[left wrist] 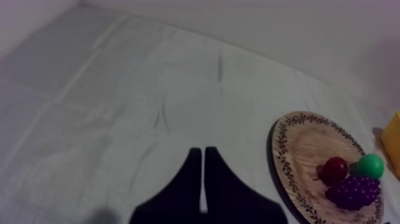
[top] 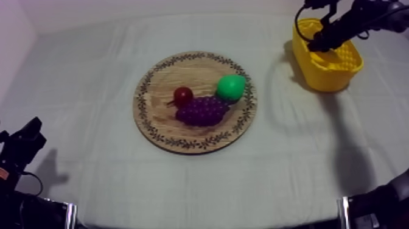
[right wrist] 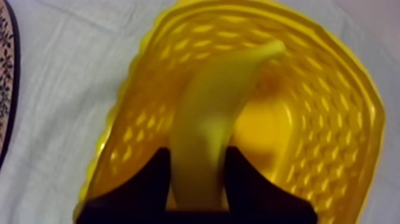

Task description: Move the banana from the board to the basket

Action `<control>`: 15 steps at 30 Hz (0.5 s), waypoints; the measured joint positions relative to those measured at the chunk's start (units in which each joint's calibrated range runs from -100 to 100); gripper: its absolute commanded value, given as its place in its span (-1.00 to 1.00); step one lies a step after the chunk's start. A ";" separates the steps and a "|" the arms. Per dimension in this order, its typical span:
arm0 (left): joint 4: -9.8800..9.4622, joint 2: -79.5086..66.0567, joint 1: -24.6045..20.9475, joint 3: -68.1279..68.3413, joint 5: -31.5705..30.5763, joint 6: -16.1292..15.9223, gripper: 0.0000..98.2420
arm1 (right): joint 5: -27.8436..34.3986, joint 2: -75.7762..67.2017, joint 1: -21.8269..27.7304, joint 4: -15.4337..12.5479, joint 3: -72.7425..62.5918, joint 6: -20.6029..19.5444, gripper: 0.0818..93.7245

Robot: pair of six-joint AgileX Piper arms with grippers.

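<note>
One banana being released from right jaws | over basket (pear, grapes on board, well apart) | left jaws clenched

My surface wears a grey-white cloth, marked with faint creases and fold lines. Two things lie directly on it. The round wooden board with the patterned rim lies flat near the middle of the surface. The yellow basket stands upright at two o'clock from the board, well apart from it, close to the far right corner. A soft shadow falls on the cloth at the basket's nine o'clock side, and a darker band of shadow runs from the basket toward five o'clock.
</note>
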 measured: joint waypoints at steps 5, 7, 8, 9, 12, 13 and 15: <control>0.00 0.00 0.00 0.00 0.00 0.00 -1.00 | -0.97 0.28 -0.09 1.08 -0.29 -2.75 -0.15; 0.00 0.00 0.00 0.00 0.00 0.00 -1.00 | -1.09 0.04 -0.09 1.08 -0.09 -3.74 -0.13; 0.00 0.00 0.00 0.00 0.00 0.00 -1.00 | -1.05 -0.29 -0.06 1.03 0.23 -3.95 -0.13; 0.00 0.00 0.00 0.00 0.00 0.00 -1.00 | -1.07 -0.79 0.03 0.62 0.67 -3.99 -0.13; 0.00 0.00 0.00 0.00 0.00 0.00 -1.00 | -1.16 -2.83 0.32 -0.41 1.81 -3.36 -0.17; 0.00 0.00 0.00 0.00 0.00 0.00 -1.00 | -1.02 -3.75 0.50 -0.82 2.24 -2.91 -0.19; 0.00 0.00 0.00 0.00 0.00 0.00 -1.00 | -0.81 -6.02 1.01 -1.96 2.90 -2.59 -0.25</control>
